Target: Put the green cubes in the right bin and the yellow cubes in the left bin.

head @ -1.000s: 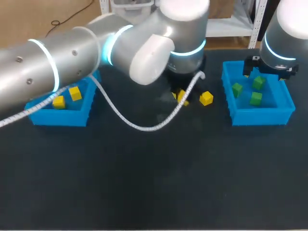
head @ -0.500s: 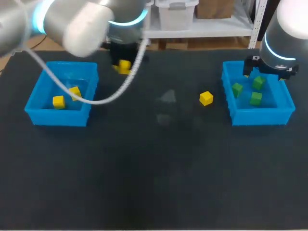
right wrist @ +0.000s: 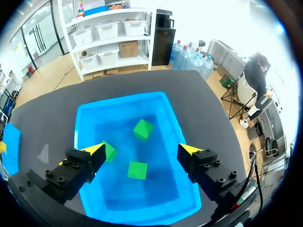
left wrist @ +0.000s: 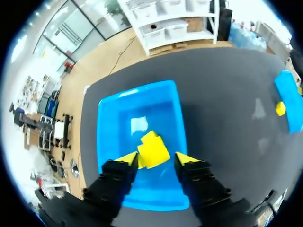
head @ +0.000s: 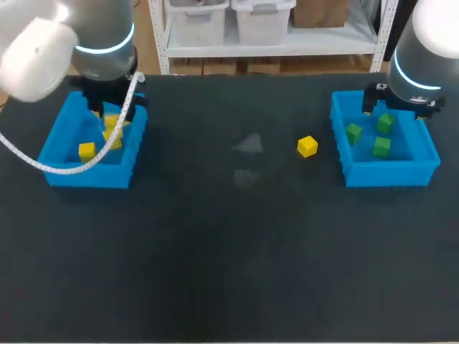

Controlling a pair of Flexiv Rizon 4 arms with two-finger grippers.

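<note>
My left gripper hangs over the left blue bin, open, with a yellow cube between its fingers. The cube rests against one fingertip, and a thin gap shows at the other. In the head view the left gripper is above that bin, which holds yellow cubes. One yellow cube lies on the table near the right bin. My right gripper stands wide open over the right bin, above three green cubes.
The black table stretches between the two bins. The left arm's white cable droops across the left bin's front wall.
My left arm swung from the table's middle back to the left bin, carrying a yellow cube, and its fingers have spread wider. The right arm has not moved.
</note>
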